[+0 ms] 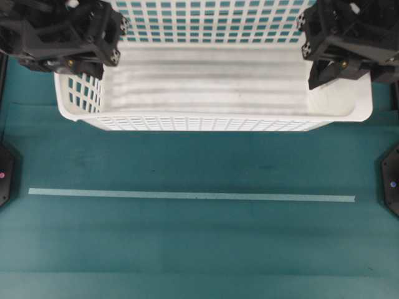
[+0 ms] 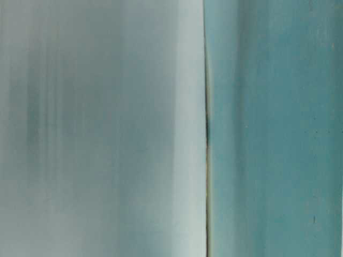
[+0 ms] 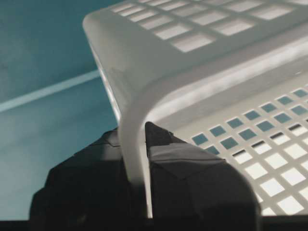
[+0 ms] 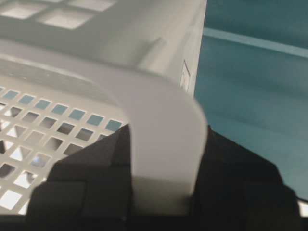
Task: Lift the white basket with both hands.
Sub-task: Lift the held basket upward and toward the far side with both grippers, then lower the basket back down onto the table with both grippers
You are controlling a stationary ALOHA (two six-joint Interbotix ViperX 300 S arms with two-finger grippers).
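Note:
The white basket fills the top of the overhead view, its slotted walls and solid floor showing. It looks held above the teal table. My left gripper is shut on the basket's left rim; in the left wrist view its black fingers pinch the rolled rim from both sides. My right gripper is shut on the right rim. The right wrist view shows the rim clamped between the two dark jaws of that gripper. The table-level view is blurred, pale on the left and teal on the right.
A pale tape strip runs across the teal table surface in front of the basket. Black arm bases sit at the left edge and the right edge.

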